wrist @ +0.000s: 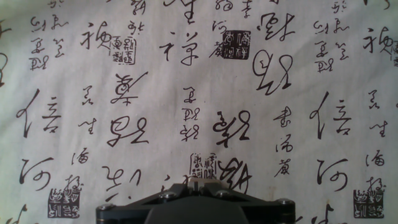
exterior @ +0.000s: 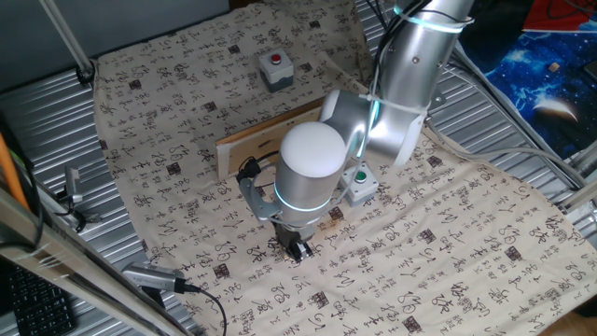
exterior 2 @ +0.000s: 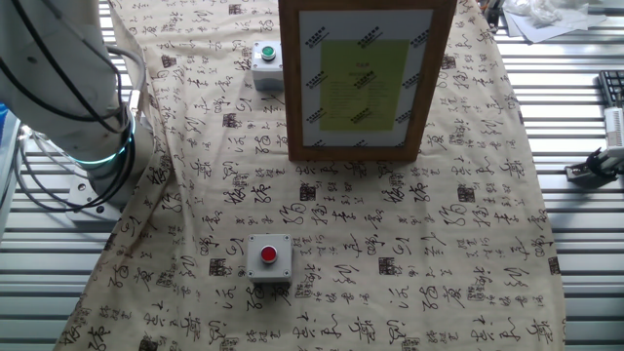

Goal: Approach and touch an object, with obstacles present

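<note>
Two button boxes show in one fixed view: a red-button box (exterior: 276, 69) at 12 o'clock and a green-button box (exterior: 359, 182) just beside the arm (exterior: 396, 84). Behind the arm leans the board (exterior: 266, 142). The gripper (exterior: 298, 249) points down at the cloth-covered surface (exterior: 466, 252); its fingers are closed.

From the other fixed view, the board (exterior 2: 366, 78) stands at 12 o'clock, the green-button box (exterior 2: 265, 64) just beside it at 9 o'clock, and the red-button box (exterior 2: 269, 257) well apart at 6 o'clock.

Along the hand view, only the cloth (wrist: 199, 87) and the gripper's dark body show.

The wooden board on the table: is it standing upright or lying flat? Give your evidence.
Standing. The wooden board shows its framed yellow sheet face-on in the other fixed view; in one fixed view it rises on edge above the cloth.
</note>
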Controlling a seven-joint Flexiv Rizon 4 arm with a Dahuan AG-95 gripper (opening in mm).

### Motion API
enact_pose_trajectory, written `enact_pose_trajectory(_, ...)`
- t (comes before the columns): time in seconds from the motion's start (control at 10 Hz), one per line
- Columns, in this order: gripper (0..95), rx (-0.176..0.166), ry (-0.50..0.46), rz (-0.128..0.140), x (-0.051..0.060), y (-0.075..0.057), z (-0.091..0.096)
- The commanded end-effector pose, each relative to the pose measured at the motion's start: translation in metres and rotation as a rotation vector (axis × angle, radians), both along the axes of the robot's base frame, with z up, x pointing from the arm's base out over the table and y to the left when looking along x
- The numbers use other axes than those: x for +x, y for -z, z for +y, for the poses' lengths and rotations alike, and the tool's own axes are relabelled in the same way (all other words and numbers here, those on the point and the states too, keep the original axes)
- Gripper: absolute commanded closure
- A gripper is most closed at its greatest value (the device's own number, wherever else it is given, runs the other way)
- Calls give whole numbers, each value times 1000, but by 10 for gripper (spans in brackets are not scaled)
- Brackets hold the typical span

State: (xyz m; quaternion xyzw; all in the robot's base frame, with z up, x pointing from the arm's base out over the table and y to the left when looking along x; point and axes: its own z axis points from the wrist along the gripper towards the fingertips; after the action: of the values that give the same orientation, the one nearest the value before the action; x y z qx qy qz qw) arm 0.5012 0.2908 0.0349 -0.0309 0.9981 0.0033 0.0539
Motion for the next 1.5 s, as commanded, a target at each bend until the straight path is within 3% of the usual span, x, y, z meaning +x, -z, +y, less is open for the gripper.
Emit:
enact_pose_trajectory(0.1,950,-2,2,7,-1,-11,2)
enact_pose_trajectory(0.5,950,-2,2,12,0,-26,5)
enact_pose_trajectory(0.8,950,2,3,42,15,-54,7)
enact_pose_trajectory(1.0,950,4,3,50,22,-65,7)
enact_pose_trajectory(1.5,950,13,4,51,27,-73,0)
